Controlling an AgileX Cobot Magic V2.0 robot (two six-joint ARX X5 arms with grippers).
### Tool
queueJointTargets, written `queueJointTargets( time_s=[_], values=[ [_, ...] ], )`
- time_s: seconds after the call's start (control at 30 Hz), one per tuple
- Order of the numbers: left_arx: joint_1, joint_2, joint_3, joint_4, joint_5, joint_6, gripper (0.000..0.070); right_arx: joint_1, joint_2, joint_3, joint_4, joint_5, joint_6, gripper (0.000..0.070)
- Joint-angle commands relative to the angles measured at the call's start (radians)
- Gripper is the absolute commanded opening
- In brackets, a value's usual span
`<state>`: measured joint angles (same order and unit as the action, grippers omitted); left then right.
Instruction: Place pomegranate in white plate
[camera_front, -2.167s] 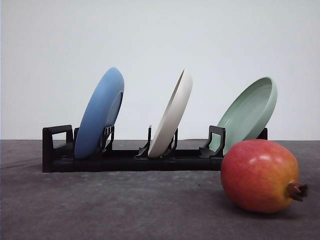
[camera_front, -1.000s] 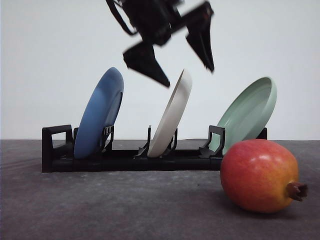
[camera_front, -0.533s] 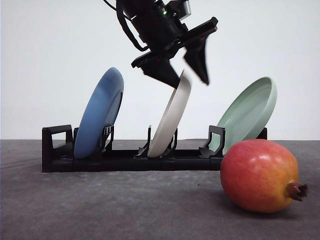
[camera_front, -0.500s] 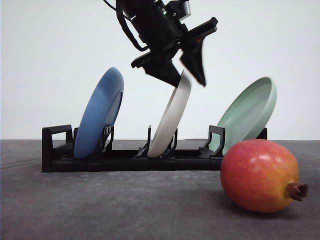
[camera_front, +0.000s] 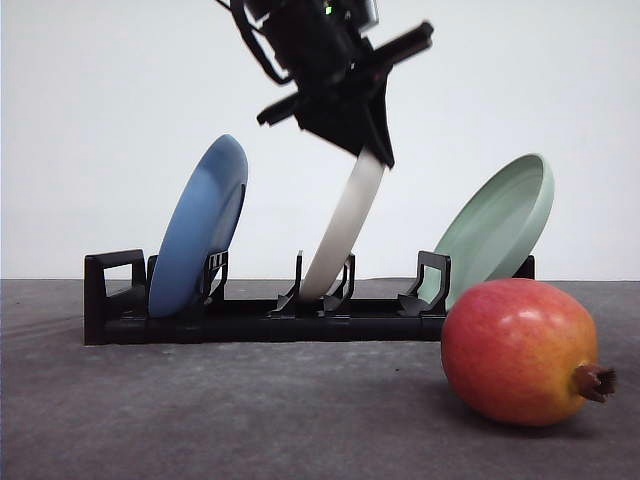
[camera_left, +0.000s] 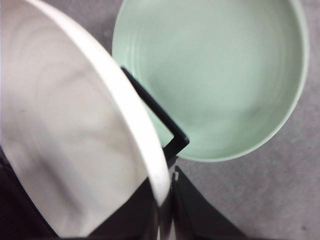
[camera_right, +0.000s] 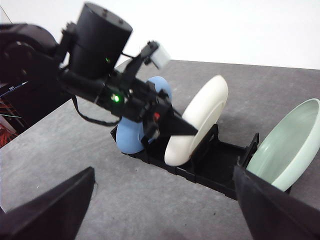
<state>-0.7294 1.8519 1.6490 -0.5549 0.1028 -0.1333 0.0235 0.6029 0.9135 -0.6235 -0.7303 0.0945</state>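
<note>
- While your left gripper is clamped on the top rim of the white plate, the plate's lower edge sits in the middle slot of the black rack, leaning to the right.
- You can see the same grip from the left wrist: the plate's rim runs down between the two black fingers, which are together on it.
- Your right gripper is spread wide and holds nothing; it hangs well back from the rack, its two dark fingers framing the scene.
- The pomegranate lies on the table in front of the rack's right end, just before the green plate, with its brown crown pointing toward the right edge.
- The blue plate stands in the slot at the rack's left end, apart from your work.
- You appear to be on the first step: getting the plate out of the rack, with the fruit untouched.
- Your next move likely calls for lifting the plate up along its lean so its lower edge clears the slot posts, then laying it flat on a bare part of the table.
- Keep it off the green plate as you lift; the two stand close.
- Your free right gripper looks best placed to fetch the fruit afterward.
</note>
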Motion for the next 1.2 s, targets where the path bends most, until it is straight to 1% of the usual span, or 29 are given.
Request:
queueJointTargets(
  time_s=[0.0,0.2,0.33,0.4,0.57,0.67,0.73,0.8,0.9,0.97,1.07,1.17],
  values=[
    [-0.018,0.018,0.055,-0.003,0.003,-0.008,0.0005,0.002,0.003,0.014,0.009,0.001,0.011,0.0564],
    [-0.048,-0.006,0.147,-0.094,0.003,-0.008,0.0005,0.002,0.003,0.014,0.009,0.001,0.011,0.0564],
    [-0.075,-0.078,0.152,-0.134,0.002,-0.006,0.0005,0.002,0.003,0.014,0.008,0.001,0.011,0.0564],
    [-0.094,-0.126,0.152,-0.174,0.002,0.003,0.0005,0.002,0.003,0.014,0.008,0.001,0.011,0.0564],
    [-0.155,-0.253,0.152,-0.31,0.002,0.048,0.0005,0.002,0.003,0.014,0.008,0.001,0.016,0.0564],
    [-0.211,-0.324,0.148,-0.422,-0.002,0.079,0.0006,0.002,0.003,0.014,0.008,0.001,0.026,0.0564],
    [-0.256,-0.366,0.138,-0.486,-0.02,0.089,0.0006,0.002,0.003,0.014,0.008,0.001,0.03,0.0564],
    [-0.308,-0.404,0.117,-0.528,-0.074,0.094,0.0006,0.002,0.003,0.014,0.008,0.001,0.03,0.0564],
    [-0.389,-0.445,0.063,-0.561,-0.157,0.096,0.0005,0.002,0.003,0.014,0.008,0.0,0.037,0.0564],
    [-0.433,-0.47,0.005,-0.564,-0.212,0.091,0.0006,0.002,0.003,0.014,0.008,-0.002,0.044,0.0564],
    [-0.493,-0.49,-0.106,-0.56,-0.32,0.083,0.0005,0.002,0.003,0.014,0.008,-0.003,0.058,0.0564],
    [-0.543,-0.492,-0.238,-0.517,-0.437,0.077,0.0005,0.002,0.003,0.014,0.006,-0.003,0.067,0.0564]
  ],
)
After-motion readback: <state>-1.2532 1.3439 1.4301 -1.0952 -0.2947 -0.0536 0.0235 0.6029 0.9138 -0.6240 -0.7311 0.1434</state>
